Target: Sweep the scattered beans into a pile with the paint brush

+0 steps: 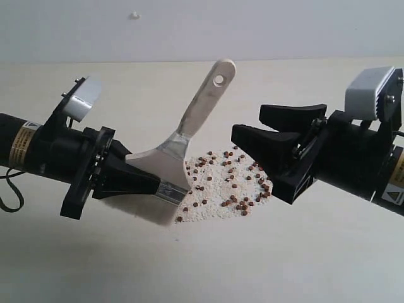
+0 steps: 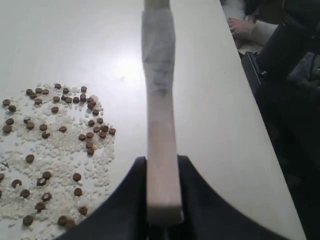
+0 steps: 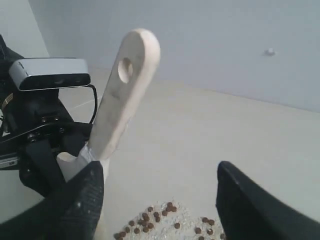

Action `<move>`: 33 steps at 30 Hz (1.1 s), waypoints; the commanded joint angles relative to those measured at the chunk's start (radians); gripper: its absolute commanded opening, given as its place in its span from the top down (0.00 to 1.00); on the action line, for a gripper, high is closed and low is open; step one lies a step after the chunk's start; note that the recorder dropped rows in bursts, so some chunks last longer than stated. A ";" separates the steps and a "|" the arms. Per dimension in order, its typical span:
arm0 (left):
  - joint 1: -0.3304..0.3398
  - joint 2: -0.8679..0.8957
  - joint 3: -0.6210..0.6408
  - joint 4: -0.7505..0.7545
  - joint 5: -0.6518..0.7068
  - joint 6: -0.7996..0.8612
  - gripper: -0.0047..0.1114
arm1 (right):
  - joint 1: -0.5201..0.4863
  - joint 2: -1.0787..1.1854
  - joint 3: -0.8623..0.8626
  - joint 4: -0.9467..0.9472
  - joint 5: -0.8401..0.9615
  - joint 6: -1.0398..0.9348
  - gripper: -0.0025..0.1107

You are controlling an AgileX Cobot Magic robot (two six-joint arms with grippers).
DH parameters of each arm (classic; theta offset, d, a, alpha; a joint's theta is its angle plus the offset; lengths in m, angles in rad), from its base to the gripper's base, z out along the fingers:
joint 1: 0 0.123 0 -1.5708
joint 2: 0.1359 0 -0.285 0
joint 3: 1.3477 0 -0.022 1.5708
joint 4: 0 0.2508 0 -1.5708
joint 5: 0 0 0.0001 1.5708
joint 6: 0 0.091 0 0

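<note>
Beans [image 1: 224,186] right of brush [image 1: 184,134], perhaps touching

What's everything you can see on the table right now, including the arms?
paint brush: one, pale wooden handle with a hole at its end, silver ferrule; upright and tilted at the left edge of the pile
beans: dozens, reddish-brown; gathered mid-table
pale grains: many, off-white; mixed under the beans
table: one, cream
wall: pale grey, behind
left gripper: black, shut on the paint brush's head
right gripper: black, open, empty, right of the pile
</note>
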 commanded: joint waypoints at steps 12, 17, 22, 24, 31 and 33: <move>-0.005 -0.007 0.003 -0.052 -0.016 0.030 0.96 | -0.002 -0.001 -0.006 -0.019 -0.141 0.014 0.44; -0.005 -0.007 0.003 -0.059 -0.016 0.015 0.96 | -0.002 0.048 -0.072 -0.047 -0.127 0.021 0.44; -0.005 -0.007 0.003 -0.061 -0.016 0.012 0.96 | -0.002 0.049 -0.079 0.005 -0.123 0.067 0.44; -0.005 -0.007 -0.005 -0.059 -0.016 0.012 0.96 | -0.002 0.048 -0.079 0.014 -0.102 0.105 0.44; -0.005 -0.007 -0.005 -0.072 -0.016 0.030 0.96 | -0.002 0.048 -0.079 0.017 -0.102 0.102 0.44; -0.005 -0.007 -0.005 -0.074 -0.016 0.030 0.96 | -0.002 0.048 -0.079 0.008 -0.095 0.106 0.44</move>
